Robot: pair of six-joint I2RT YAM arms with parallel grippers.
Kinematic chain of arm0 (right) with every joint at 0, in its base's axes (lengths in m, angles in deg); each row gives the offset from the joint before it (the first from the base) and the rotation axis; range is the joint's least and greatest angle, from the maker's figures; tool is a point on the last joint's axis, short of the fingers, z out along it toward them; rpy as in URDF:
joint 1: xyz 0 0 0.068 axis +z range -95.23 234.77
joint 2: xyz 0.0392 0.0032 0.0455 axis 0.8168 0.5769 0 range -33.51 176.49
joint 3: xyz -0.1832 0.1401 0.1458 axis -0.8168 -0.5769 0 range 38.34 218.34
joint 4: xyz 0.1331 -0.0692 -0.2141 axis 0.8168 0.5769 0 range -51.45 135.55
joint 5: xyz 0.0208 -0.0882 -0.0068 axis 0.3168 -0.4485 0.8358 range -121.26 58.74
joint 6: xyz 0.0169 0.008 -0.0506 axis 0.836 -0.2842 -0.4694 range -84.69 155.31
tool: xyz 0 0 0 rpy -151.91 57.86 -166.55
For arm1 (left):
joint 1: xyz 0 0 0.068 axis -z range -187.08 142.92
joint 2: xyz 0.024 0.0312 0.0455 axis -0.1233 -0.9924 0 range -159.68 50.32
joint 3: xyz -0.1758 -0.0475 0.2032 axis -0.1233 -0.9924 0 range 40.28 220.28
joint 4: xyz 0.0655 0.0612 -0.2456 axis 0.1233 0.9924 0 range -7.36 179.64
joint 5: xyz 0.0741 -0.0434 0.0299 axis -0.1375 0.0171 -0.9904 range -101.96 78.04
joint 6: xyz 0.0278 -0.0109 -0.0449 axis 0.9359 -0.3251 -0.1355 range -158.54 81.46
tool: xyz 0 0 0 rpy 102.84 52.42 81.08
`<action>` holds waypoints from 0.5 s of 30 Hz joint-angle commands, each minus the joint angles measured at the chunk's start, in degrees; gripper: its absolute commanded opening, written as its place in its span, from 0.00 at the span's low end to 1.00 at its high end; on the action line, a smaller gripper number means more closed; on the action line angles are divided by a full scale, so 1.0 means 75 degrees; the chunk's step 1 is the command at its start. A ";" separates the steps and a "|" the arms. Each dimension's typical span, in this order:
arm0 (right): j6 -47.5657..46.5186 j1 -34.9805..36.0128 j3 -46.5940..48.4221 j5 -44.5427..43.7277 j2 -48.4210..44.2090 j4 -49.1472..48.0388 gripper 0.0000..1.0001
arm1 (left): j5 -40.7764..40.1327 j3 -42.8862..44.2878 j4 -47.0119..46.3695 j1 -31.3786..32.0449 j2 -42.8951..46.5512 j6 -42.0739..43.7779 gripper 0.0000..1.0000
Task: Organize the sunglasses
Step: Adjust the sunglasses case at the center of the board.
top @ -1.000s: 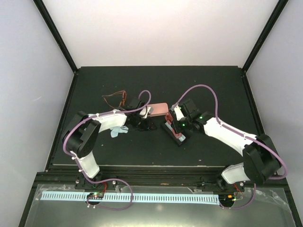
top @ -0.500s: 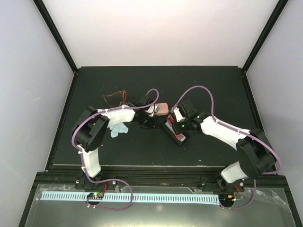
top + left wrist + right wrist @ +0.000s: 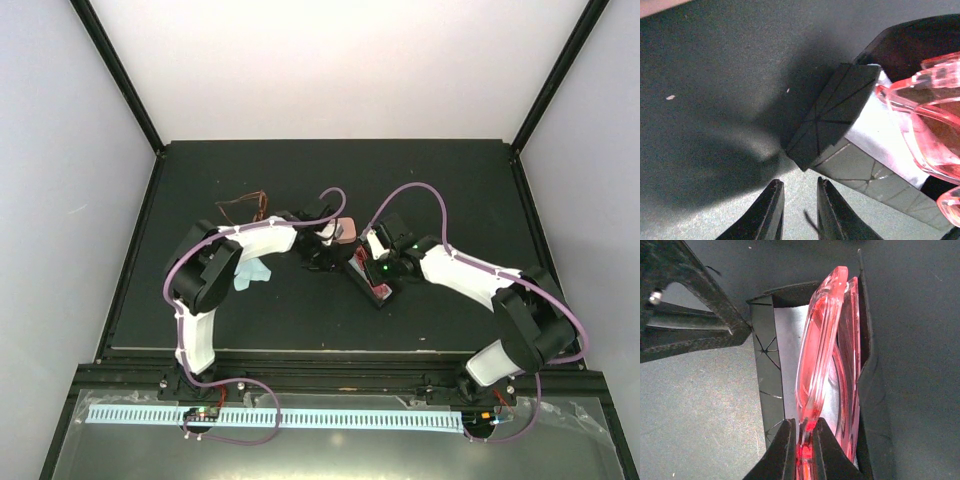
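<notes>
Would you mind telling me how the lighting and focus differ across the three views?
Top external: even light, no glare, though the red-pink sunglasses look tiny on the dark table. Left wrist: a heavy shadow falls beside the black case; the sunglasses at the right edge are soft. Right wrist: the sunglasses glow oversaturated, blurring where the right gripper pinches them.

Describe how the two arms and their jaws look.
The left arm and right arm each have white links between bulky black joints, with a purple cable looping along them. The jaws are slim, black and tapered. A green light glows near the right wrist.
</notes>
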 commanded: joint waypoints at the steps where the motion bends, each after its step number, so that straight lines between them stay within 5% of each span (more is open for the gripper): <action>1: -0.0114 -0.0048 0.0239 -0.0116 -0.0014 0.0121 0.01 | -0.0141 0.0456 0.0301 0.0094 -0.0324 0.0018 0.20; 15: 0.0026 -0.0041 -0.0014 -0.0275 -0.0116 -0.0096 0.01 | -0.0038 0.0902 0.0297 0.0109 -0.0785 0.0233 0.20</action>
